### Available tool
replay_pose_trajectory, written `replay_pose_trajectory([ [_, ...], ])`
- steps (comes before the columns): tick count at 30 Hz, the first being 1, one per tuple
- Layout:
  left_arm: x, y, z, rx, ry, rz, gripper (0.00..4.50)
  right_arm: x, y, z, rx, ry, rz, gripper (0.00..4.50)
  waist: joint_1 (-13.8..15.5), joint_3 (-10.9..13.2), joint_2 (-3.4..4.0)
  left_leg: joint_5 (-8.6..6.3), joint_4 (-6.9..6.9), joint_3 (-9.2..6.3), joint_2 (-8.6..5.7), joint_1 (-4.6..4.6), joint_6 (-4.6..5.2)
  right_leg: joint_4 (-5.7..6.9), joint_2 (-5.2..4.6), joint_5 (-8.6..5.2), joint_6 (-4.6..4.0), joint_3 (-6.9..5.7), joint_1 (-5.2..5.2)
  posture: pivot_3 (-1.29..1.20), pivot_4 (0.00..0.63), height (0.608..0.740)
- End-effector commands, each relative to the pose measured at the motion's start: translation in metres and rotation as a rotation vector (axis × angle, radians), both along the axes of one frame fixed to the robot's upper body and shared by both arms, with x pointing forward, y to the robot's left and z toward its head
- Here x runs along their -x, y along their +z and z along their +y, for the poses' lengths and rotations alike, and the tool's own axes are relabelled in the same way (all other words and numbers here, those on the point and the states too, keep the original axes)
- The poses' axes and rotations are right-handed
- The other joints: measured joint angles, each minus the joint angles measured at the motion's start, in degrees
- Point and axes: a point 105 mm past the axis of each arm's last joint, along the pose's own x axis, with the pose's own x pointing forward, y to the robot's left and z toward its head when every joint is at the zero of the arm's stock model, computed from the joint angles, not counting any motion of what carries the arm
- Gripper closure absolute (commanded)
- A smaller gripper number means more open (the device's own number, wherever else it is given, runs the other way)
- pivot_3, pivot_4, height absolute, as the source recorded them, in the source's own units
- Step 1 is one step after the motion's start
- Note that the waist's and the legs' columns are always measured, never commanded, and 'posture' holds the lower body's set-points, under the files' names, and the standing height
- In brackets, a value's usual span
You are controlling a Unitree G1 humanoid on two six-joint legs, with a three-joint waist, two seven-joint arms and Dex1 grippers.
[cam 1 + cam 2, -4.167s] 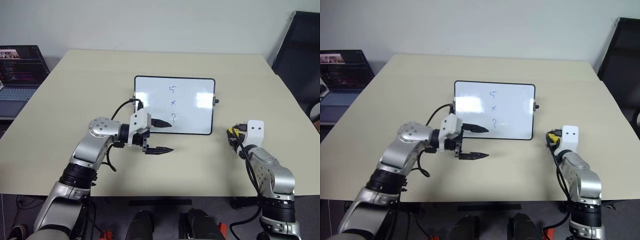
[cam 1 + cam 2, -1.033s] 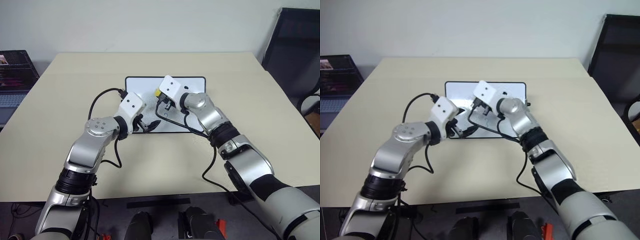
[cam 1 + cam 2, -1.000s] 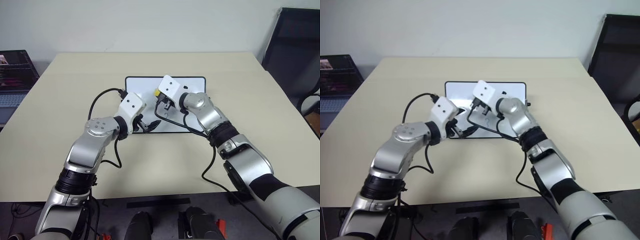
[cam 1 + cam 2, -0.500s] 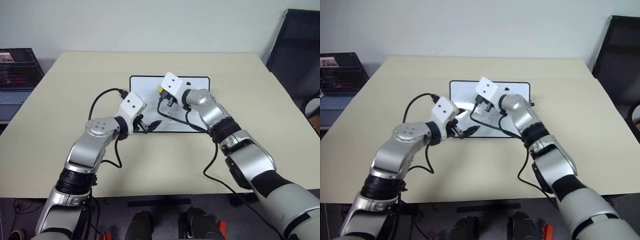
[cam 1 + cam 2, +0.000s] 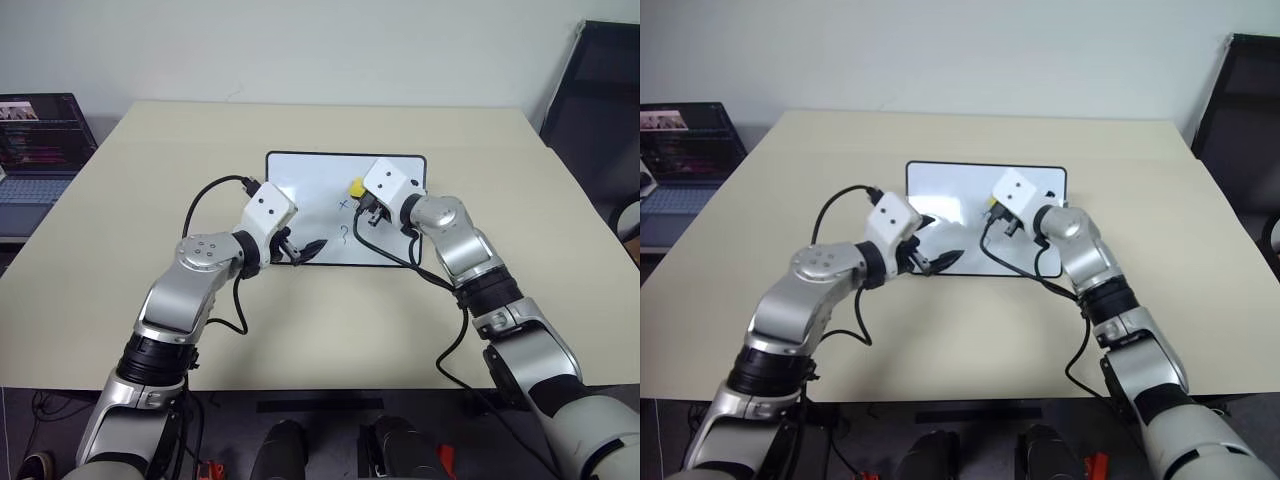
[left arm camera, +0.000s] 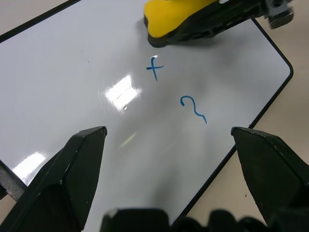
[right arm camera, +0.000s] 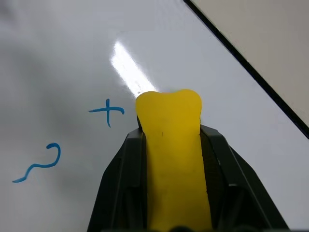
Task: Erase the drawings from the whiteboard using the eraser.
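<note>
On the beige desk (image 5: 330,320) ahead of me stands the whiteboard (image 5: 300,180), propped up, long side across, approx. centre of the desk.

Right pincer (image 7: 169,140): clenched on the eraser (image 7: 171,159). Yellow block sits lengthwise betw. both black fingers (image 7: 118,183), its rounded end sticking out past the tips. Seen from the head cam, eraser is over the upper-middle part of the board, just above the "x" mark. Left wrist cam shows its dark underside at the board surface; actual contact: cannot tell.

Drawings: two dark-blue marks are visible, an "x" (image 6: 153,67) and, below it, a "?"-like squiggle (image 6: 193,107). Both intact, unsmudged. They sit in a column about midway across the board. Board area next to the eraser's end, above the "x", shows plain white w/ a glare streak.

Left pincer (image 6: 169,140): released, fingers spread wide. It sits at the lower long edge of the board, left of the marks, pointing fwd and right across the board. Nothing betw. its fingers. Whether it presses on the frame: cannot tell.

Misc.: open laptop (image 5: 35,135) off the desk's far-left side, well apart from the board; dark chair (image 5: 600,90) at far right.
</note>
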Motion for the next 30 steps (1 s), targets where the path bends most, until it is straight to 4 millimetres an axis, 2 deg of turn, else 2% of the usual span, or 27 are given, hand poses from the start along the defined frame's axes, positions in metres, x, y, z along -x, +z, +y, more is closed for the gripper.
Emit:
replay_pose_trajectory([
  [1,-0.001,0.015,0.012,0.046,0.062,-0.084,0.00,0.019,0.046,0.002,-0.180,0.079,-0.099,3.40,-0.05,0.01,0.01,0.00,-0.03,-0.01,0.00,-0.04,0.00,-0.02,0.00,0.00,0.00,0.01,-0.04,0.00,0.150,0.740],
  [5,0.005,0.009,0.027,0.127,0.138,-0.108,0.00,0.041,0.051,-0.012,-0.294,0.099,-0.101,3.40,-0.10,0.01,0.01,-0.02,-0.07,-0.04,0.05,-0.08,0.00,-0.14,-0.04,0.00,0.00,0.02,-0.04,0.00,0.150,0.740],
  [8,0.014,0.000,0.037,0.185,0.181,-0.114,0.00,0.055,0.043,-0.029,-0.364,0.071,-0.085,3.40,0.01,0.01,0.01,-0.02,-0.10,-0.06,0.06,-0.10,0.00,-0.22,-0.14,0.00,-0.01,-0.01,-0.03,0.00,0.150,0.740],
  [13,0.026,-0.017,0.055,0.222,0.259,-0.114,0.00,0.084,0.017,-0.054,-0.441,0.025,0.010,3.40,0.17,0.01,0.01,-0.02,-0.08,-0.05,0.04,-0.12,0.00,-0.28,-0.16,-0.01,0.00,-0.01,-0.01,0.00,0.150,0.740],
  [16,0.028,-0.014,0.057,0.253,0.273,-0.131,0.00,0.101,0.002,-0.061,-0.473,-0.007,0.051,3.40,0.22,0.01,0.01,-0.02,-0.07,-0.01,0.04,-0.12,0.00,-0.29,-0.14,-0.03,0.04,-0.02,0.00,0.00,0.150,0.740],
  [19,0.025,-0.013,0.058,0.247,0.273,-0.133,0.00,0.112,-0.014,-0.060,-0.447,-0.024,0.075,3.40,0.28,0.01,0.00,-0.02,-0.07,0.04,0.06,-0.09,-0.01,-0.30,-0.09,-0.12,0.20,-0.03,0.03,0.00,0.150,0.740],
  [23,0.021,-0.008,0.056,0.217,0.236,-0.119,0.00,0.119,-0.027,-0.045,-0.352,0.026,0.089,3.40,-0.12,0.01,0.00,-0.01,-0.04,0.10,0.07,-0.04,-0.01,-0.30,0.02,-0.16,0.27,0.05,0.03,0.00,0.150,0.740],
  [30,0.010,-0.001,0.052,0.151,0.181,-0.104,0.00,0.099,-0.018,-0.016,-0.257,0.082,0.045,3.40,-0.32,0.01,0.00,0.00,-0.04,0.13,0.06,-0.02,-0.01,-0.30,0.11,-0.17,0.28,0.04,0.04,0.00,0.150,0.740],
])
